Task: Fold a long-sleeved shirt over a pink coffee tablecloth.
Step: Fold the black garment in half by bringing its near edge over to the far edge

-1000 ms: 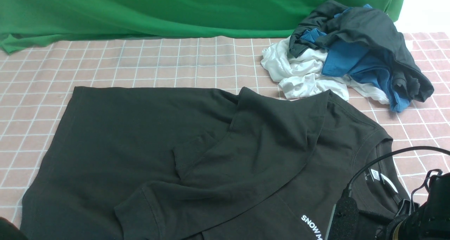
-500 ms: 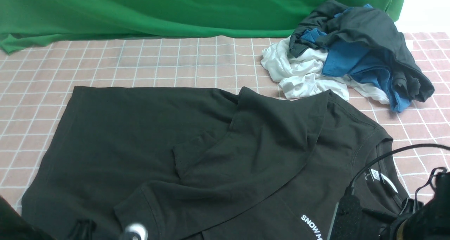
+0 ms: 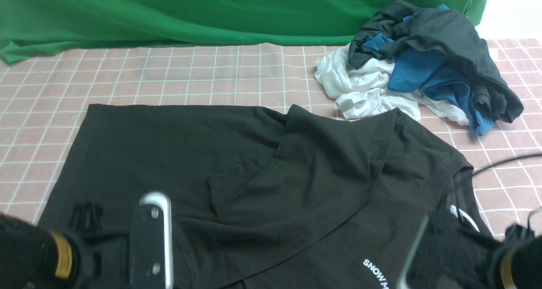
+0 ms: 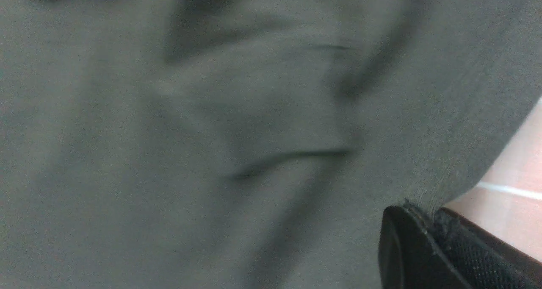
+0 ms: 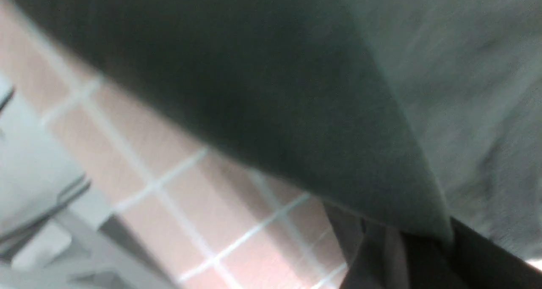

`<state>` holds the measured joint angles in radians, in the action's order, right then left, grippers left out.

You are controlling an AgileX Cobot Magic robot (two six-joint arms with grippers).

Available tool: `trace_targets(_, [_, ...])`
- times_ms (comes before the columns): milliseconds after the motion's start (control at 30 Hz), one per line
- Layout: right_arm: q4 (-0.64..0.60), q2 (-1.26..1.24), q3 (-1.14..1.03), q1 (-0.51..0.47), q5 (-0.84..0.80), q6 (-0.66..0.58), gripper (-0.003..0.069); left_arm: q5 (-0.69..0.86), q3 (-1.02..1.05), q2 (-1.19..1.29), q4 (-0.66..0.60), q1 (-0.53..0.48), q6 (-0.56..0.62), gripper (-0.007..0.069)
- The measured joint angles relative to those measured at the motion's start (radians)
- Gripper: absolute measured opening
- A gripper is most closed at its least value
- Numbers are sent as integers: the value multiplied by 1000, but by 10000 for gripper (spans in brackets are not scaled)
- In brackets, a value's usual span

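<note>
The long-sleeved shirt lies spread on the pink coffee tablecloth, black, with a sleeve folded across its middle and white lettering near the front edge. My left gripper is at the shirt's near left part. In its wrist view it is shut on a pinch of the shirt's fabric, with tablecloth beside it. My right gripper, blurred, is at the collar by the white neck label. The right wrist view shows it shut on a lifted fold of shirt above the tablecloth.
A heap of clothes sits at the back right: a white garment under a dark grey one bunched with blue cloth. A plain green cloth hangs along the back. A black cable crosses the right edge.
My left gripper has come up into the front view at the lower left and closed on the shirt. My right gripper has shifted at the collar, now blurred; its cable sits higher.
</note>
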<state>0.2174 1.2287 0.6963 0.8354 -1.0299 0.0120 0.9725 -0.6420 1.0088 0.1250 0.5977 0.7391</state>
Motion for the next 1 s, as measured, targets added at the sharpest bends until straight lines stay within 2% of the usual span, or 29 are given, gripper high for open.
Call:
trace_targets(133, [10,53,67,-85,24,-4,53,-71,-21,59,39,-72,-28,33])
trace_targets(200, [14,107,115,-164,42,-12,53,-117,-53,140,31,-173,-25,33])
trace_targets(333, [16,191,170,-268,102,-39,53,-178,-122,251,-47,-336,74,33])
trace_targets(367, [16,195,173,-273,112,-40,53,-178,-127,257,-54,-336,80,33])
trace_targets(400, [15,245,206,-322,153,-42,53,-185,-173,319,-114,-399,133,33])
trace_targets(467, [14,283,242,-357,179,-42,53,-185,-209,366,-143,-433,152,33])
trace_targets(700, [9,463,440,-461,238,-64,53,-185,-422,531,-104,-463,172,33])
trace_targets(1000, [4,641,676,-545,256,-104,53,-169,-719,730,-56,-471,176,33])
